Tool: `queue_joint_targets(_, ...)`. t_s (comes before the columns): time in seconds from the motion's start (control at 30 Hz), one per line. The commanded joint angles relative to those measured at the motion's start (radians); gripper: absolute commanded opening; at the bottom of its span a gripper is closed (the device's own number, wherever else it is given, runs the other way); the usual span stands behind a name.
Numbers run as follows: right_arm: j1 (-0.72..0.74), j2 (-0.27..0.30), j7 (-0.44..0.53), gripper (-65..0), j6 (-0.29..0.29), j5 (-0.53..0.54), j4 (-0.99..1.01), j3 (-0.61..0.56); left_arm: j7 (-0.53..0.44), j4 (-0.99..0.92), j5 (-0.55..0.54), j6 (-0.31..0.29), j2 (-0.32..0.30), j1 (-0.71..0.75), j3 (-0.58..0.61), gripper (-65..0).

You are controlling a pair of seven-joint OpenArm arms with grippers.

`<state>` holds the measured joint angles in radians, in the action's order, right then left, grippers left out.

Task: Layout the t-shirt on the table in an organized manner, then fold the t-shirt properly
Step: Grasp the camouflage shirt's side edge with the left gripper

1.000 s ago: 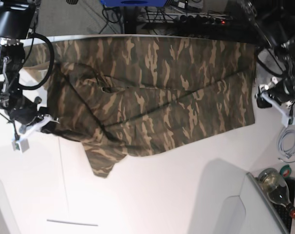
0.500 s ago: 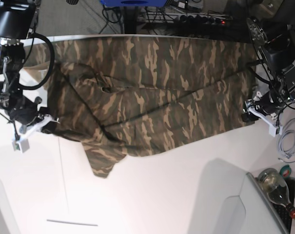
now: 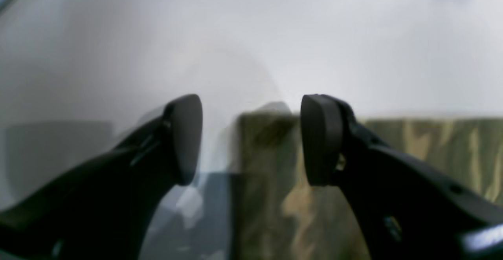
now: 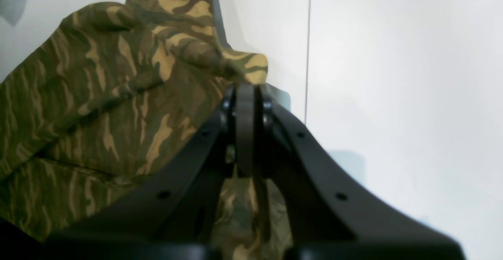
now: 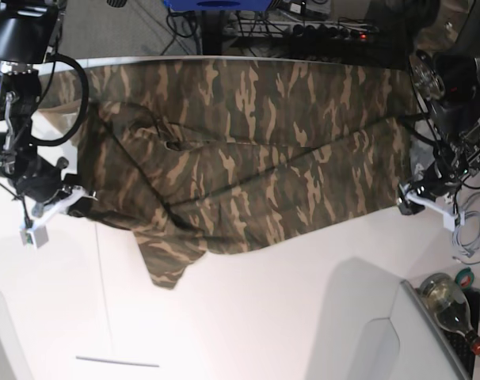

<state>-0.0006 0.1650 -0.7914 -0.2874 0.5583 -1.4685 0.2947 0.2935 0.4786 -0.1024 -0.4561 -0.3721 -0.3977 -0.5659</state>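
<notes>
The t-shirt (image 5: 248, 150) lies spread on the desk (image 5: 264, 317), right tool (image 4: 245, 134) pinching its edge, left tool (image 3: 251, 140) spread at its corner.

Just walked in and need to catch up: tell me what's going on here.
Two robot arms are laying a camo t-shirt out on a white table. The right tool is shut on the shirt's edge. The left tool is open at the opposite corner, not gripping. The shirt is spread but wrinkled, one sleeve hanging out.

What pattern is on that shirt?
Camouflage: olive green, brown and tan on the t-shirt, clearest in the base view.
</notes>
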Motion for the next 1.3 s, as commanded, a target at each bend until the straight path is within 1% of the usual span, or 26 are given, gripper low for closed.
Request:
queue_joint_targets(0.0, 0.017, 0.014, 0.017, -64.8, -0.008, 0.015, -0.016, 0.004, -0.001, -0.001, -0.001, -0.007, -0.015, -0.014, 0.001, -27.5)
queue_joint_targets(0.2, 0.017, 0.014, 0.017, -64.8, -0.008, 0.015, -0.016, 0.004, 0.008, -0.002, -0.001, -0.008, -0.006, -0.008, 0.001, -27.6)
queue_joint_targets(0.33, 0.017, 0.014, 0.017, -64.8, -0.008, 0.015, -0.016, 0.004, 0.008, 0.001, -0.004, -0.008, -0.011, 0.015, 0.001, -27.6)
queue_joint_targets(0.43, 0.017, 0.014, 0.017, -64.8, -0.008, 0.015, -0.016, 0.004, 0.011, 0.075, -0.004, -0.008, -0.008, 0.056, 0.001, -27.6)
queue_joint_targets(0.53, 0.017, 0.014, 0.019, -64.8, -0.008, 0.015, -0.016, 0.004, 0.071, 0.144, -0.01, -0.008, -0.003, 0.104, -0.001, -27.6)
queue_joint_targets(0.6, 0.017, 0.014, 0.019, -64.8, -0.008, 0.015, -0.016, 0.004, 0.079, 0.157, -0.007, -0.008, 0.017, 0.112, -0.001, -27.6)
queue_joint_targets(0.77, 0.018, 0.014, 0.019, -64.8, -0.008, 0.016, -0.016, 0.004, 0.079, 0.157, -0.003, -0.008, 0.037, 0.105, 0.001, -27.6)
queue_joint_targets(1.07, 0.017, 0.014, 0.017, -64.8, -0.008, 0.016, -0.016, 0.004, 0.085, 0.156, -0.003, -0.01, 0.052, 0.104, 0.002, -27.8)
queue_joint_targets(1.1, 0.017, 0.014, 0.017, -64.8, -0.008, 0.016, -0.016, 0.004, 0.085, 0.153, -0.003, -0.01, 0.055, 0.104, 0.007, -28.0)
queue_joint_targets(1.17, 0.017, 0.014, 0.017, -64.8, -0.008, 0.016, -0.016, 0.004, 0.08, 0.128, -0.009, -0.007, 0.061, 0.101, 0.057, -28.0)
queue_joint_targets(1.2, 0.017, 0.014, 0.017, -64.8, -0.008, 0.016, -0.016, 0.004, 0.08, 0.124, -0.009, -0.007, 0.061, 0.099, 0.074, -28.1)
queue_joint_targets(1.27, 0.017, 0.014, 0.017, -64.8, -0.008, 0.015, -0.016, 0.004, 0.079, 0.121, -0.01, -0.007, 0.061, 0.099, 0.083, -32.6)
